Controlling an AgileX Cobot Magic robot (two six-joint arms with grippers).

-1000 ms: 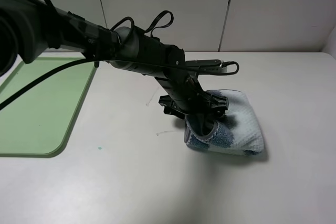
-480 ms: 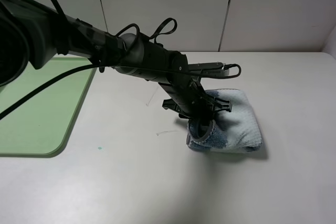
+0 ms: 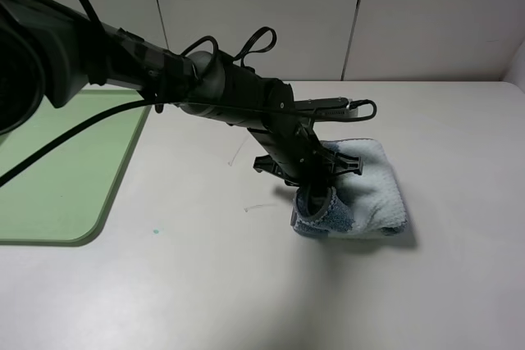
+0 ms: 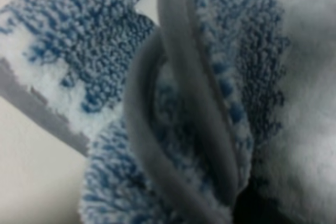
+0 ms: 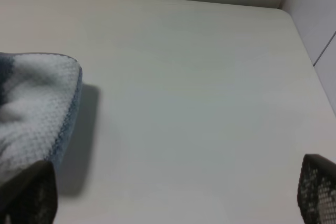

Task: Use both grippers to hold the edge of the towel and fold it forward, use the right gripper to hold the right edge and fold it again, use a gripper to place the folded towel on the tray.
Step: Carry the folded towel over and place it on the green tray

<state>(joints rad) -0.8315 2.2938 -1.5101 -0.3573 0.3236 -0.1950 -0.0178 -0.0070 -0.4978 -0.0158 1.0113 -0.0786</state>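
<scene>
White worktop: folded towel (image 3: 361, 198) near middle. Left gripper (image 3: 316, 194) has just clenched on its grey hem (image 4: 178, 103); right gripper (image 5: 173, 203) gapes, holding nothing. Tray (image 3: 57, 170) at left edge next.

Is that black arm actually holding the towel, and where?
It seems so: the left hand is pinched into the folded towel at its left end, where the grey hem bunches up. The right hand holds nothing.

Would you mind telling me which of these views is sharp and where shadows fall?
Exterior high: sharp, with a soft shadow right of the towel. Left wrist: blurred, too close to the hem. Right wrist: slightly soft, with the towel's shadow on the table.
</scene>
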